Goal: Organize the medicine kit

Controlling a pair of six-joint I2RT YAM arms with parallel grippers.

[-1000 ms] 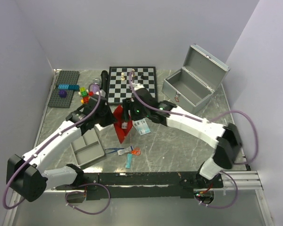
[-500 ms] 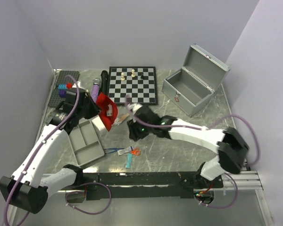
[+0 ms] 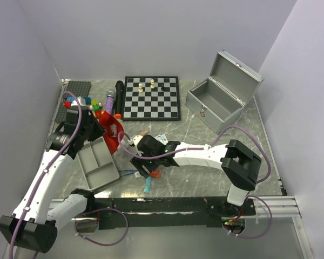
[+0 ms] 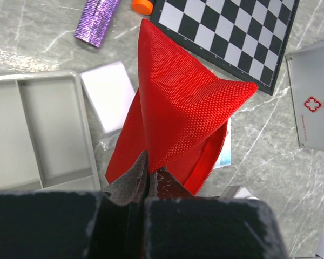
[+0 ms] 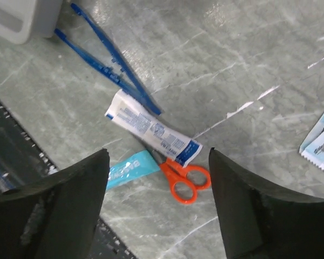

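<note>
The medicine kit (image 3: 215, 104) stands open at the back right, its lid tipped back; its front with the red emblem (image 4: 312, 103) shows at the edge of the left wrist view. My left gripper (image 3: 103, 133) (image 4: 149, 168) is shut on an edge of the red pouch (image 4: 183, 102), which hangs off the table. My right gripper (image 3: 144, 166) (image 5: 157, 162) is open, hovering over a white ointment tube (image 5: 151, 129), orange scissors (image 5: 184, 181) and a teal packet (image 5: 130, 168), touching none of them.
A grey divided tray (image 3: 100, 168) (image 4: 32, 129) lies near left, with a white box (image 4: 110, 102) beside it. Blue tweezers (image 5: 108, 67) lie by the tube. A chessboard (image 3: 151, 97), a purple microphone, a black tube and toy bricks (image 3: 75, 101) fill the back.
My left gripper has carried the red pouch left and back toward the tray. My right arm swung toward the near edge, over the scissors and tube, and its jaws spread wider.
</note>
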